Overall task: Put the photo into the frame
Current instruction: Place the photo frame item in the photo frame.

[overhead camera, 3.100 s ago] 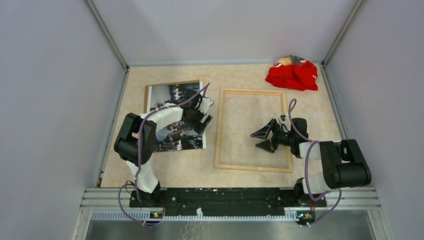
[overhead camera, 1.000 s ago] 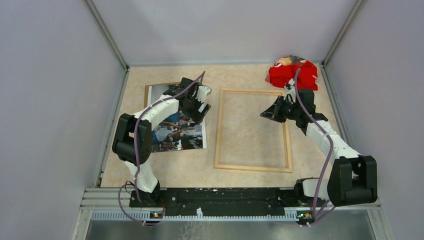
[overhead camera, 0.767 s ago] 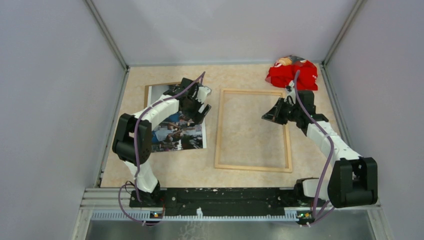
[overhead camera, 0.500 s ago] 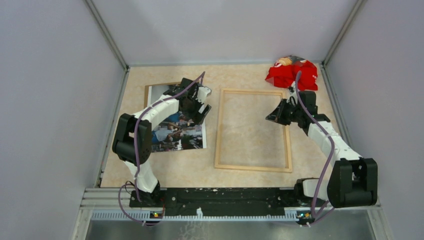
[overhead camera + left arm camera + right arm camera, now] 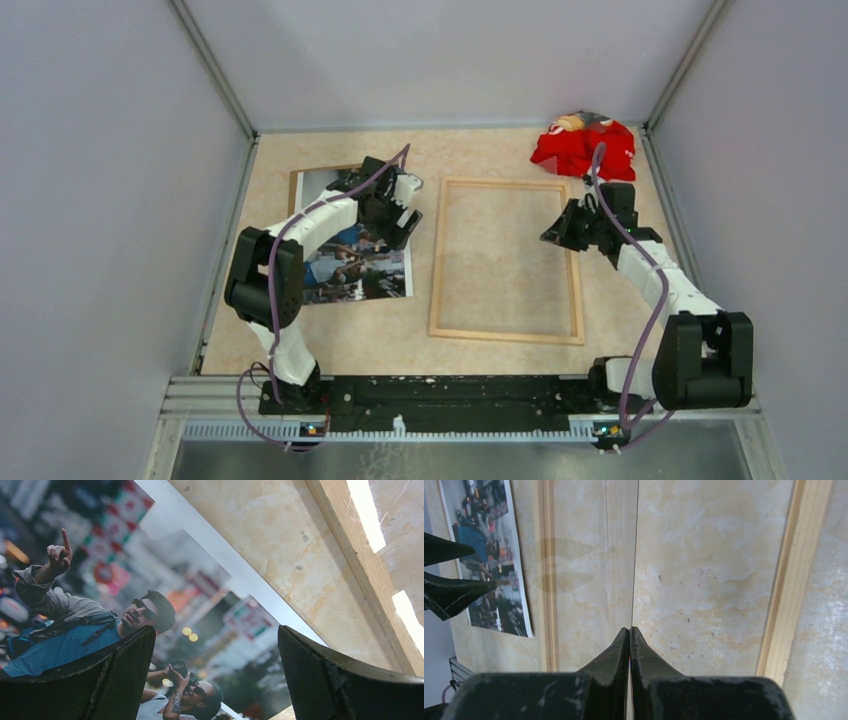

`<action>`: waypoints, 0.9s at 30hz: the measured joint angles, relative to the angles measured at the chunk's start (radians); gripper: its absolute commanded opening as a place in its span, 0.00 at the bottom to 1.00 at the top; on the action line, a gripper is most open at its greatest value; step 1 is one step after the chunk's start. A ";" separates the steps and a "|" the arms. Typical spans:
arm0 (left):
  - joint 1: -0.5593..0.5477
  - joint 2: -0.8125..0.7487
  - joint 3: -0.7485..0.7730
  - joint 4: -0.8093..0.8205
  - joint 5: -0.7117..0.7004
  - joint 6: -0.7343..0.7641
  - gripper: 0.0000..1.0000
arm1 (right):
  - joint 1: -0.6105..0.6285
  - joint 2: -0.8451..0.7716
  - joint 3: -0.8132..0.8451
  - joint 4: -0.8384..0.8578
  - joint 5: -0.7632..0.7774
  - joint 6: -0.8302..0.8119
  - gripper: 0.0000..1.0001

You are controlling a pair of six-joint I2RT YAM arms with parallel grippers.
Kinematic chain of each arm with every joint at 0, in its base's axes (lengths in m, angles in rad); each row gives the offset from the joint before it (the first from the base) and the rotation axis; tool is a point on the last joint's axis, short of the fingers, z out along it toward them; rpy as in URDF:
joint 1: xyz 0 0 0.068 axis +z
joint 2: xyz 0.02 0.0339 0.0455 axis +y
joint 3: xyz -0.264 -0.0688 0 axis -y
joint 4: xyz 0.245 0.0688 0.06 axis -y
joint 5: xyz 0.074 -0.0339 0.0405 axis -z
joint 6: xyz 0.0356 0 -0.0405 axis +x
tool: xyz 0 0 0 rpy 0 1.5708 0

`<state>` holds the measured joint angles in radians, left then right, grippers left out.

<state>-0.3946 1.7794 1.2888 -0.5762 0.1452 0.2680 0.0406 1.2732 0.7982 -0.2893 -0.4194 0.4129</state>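
Note:
The photo (image 5: 350,265), a crowd scene, lies face up at the left on a brown backing board (image 5: 325,170). My left gripper (image 5: 405,215) hovers open just above the photo's right edge (image 5: 210,605), fingers (image 5: 125,665) wide apart with nothing between them. The light wooden frame (image 5: 505,183) lies flat at the middle. My right gripper (image 5: 557,232) is over the frame's right side. It is shut (image 5: 630,628) on a thin clear pane (image 5: 635,555), seen edge-on as a fine line running away from the fingertips. Both frame rails (image 5: 791,580) show beneath.
A crumpled red cloth (image 5: 585,148) lies at the back right corner. Grey walls close in the table on the left, back and right. The frame's rail (image 5: 370,555) runs close to the photo's right edge, with a strip of bare table (image 5: 280,540) between them.
Three seconds ago the right gripper stood open low over the frame's middle. It is now shut, farther back, and has drifted toward the right rail. The left gripper moved back along the photo, then held still.

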 measured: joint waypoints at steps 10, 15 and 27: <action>0.000 0.000 -0.007 0.000 0.001 0.000 0.98 | -0.030 0.000 0.000 -0.011 0.027 -0.013 0.00; 0.000 0.000 -0.008 0.000 0.006 0.000 0.98 | -0.030 0.014 0.002 -0.007 0.016 -0.022 0.00; 0.000 0.000 -0.021 0.000 0.019 0.000 0.98 | -0.031 0.122 0.068 -0.053 -0.019 -0.083 0.00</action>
<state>-0.3946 1.7794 1.2678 -0.5758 0.1638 0.2684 0.0097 1.3956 0.8658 -0.3428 -0.4381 0.3298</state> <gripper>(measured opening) 0.984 0.005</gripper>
